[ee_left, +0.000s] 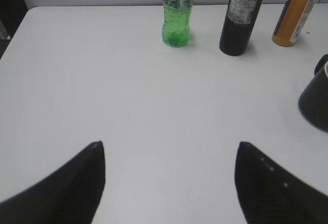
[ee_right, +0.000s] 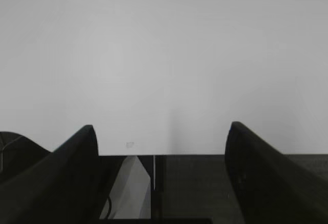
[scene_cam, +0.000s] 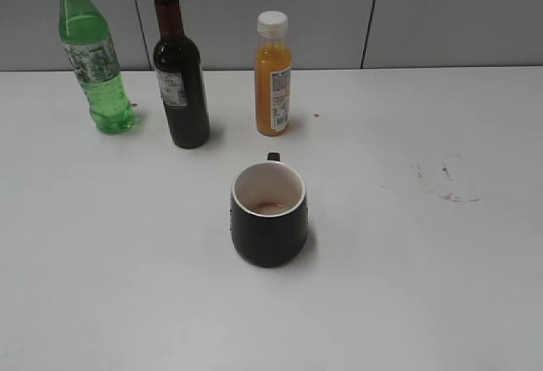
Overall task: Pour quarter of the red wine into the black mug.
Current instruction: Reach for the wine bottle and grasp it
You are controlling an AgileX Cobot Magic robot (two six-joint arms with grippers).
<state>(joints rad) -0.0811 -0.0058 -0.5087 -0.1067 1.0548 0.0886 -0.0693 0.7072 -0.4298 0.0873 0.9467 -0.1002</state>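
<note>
- Nearest the lens in the left wrist view: left end effector, fingers spread wide and empty, hanging over bare table.
- Likewise in the right wrist view: right end effector, released and holding nothing, poised at the near table edge with only blank white surface ahead; no task object in sight there.
- Neither arm visible in the exterior view.
- Red wine upright in the back row, long axis vertical, between the green plastic bottle on its left and the small orange juice bottle on its right; apart from both, with clear gaps either side.
- From the left end effector: red wine ahead and off to the right, well apart, across open table.
- Black mug in front of the bottles, near the middle, handle turned toward the back row, a faint reddish trace in its white interior; only its edge showing at the right margin of the left wrist view.
- Probably nearer to the bottle: the left arm, the only one with it in view; approach likely forward and rightward, a side grasp on the upright body.
- Pour not yet begun.
</note>
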